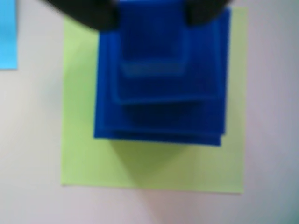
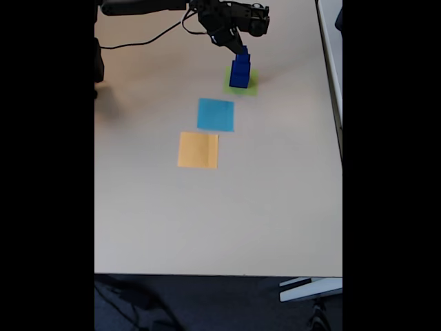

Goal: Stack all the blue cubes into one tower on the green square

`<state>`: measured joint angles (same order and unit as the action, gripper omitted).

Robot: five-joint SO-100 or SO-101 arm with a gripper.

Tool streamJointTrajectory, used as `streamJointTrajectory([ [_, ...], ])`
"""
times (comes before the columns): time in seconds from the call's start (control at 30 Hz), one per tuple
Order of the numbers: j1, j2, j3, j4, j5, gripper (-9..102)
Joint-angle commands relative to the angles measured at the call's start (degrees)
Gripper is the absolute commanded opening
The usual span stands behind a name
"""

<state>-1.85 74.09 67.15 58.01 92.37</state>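
Tower (image 1: pixel 161 84) between claw (image 1: pixel 152 14) fingers

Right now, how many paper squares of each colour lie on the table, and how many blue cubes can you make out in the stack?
Green square: 1
Light-blue square: 1
Orange square: 1
Blue cubes in the tower, going by the blurred wrist view: 3 tiers clear, a fourth at the gripper cannot be told
Total: 3 paper squares, at least 3 cubes
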Motion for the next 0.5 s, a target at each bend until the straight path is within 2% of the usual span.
streamJointTrajectory([
  [0.0,-0.1,0.7,-0.4,-0.5,-0.7,0],
  [0.47,-0.5,0.8,0.0,-0.8,-1.0,0],
])
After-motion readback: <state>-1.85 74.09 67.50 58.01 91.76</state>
